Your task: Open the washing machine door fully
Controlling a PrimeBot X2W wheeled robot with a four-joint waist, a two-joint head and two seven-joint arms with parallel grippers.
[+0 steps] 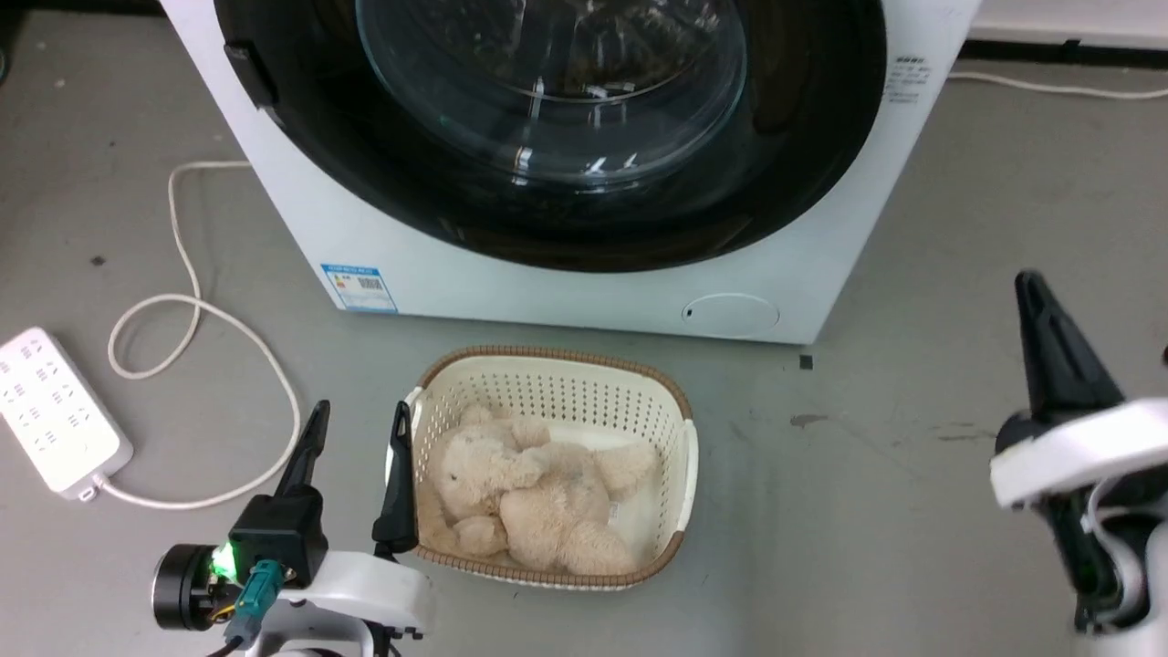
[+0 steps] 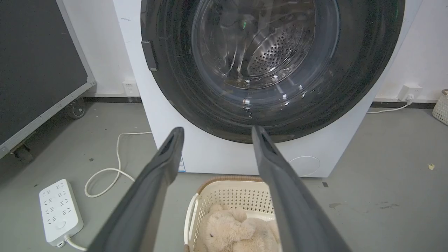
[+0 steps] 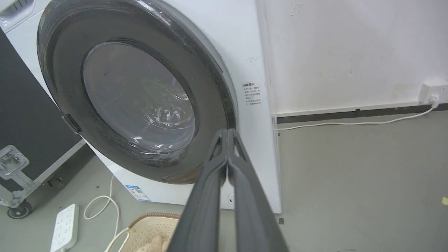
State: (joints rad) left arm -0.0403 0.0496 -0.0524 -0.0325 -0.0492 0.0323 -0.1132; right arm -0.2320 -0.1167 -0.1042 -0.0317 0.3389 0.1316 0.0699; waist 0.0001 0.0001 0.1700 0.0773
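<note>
The white washing machine (image 1: 566, 292) stands ahead on the floor with its round glossy black door (image 1: 803, 164) flat against the front. The door's bulging glass window (image 2: 266, 42) shows the steel drum behind it. A small dark handle tab (image 2: 149, 55) sits on the door's left rim. My left gripper (image 1: 358, 420) is open at the lower left, beside a basket and well short of the machine. My right gripper (image 1: 1031, 287) is shut on nothing at the right, its tips (image 3: 227, 132) pointing towards the door's (image 3: 140, 101) lower right edge, apart from it.
A cream basket (image 1: 675, 411) with a plush bear (image 1: 529, 493) sits on the floor just before the machine. A white power strip (image 1: 55, 411) and its looping cord (image 1: 192, 319) lie at the left. A dark wheeled case (image 2: 38, 70) stands left of the machine. A wall socket (image 3: 432, 91) is at the right.
</note>
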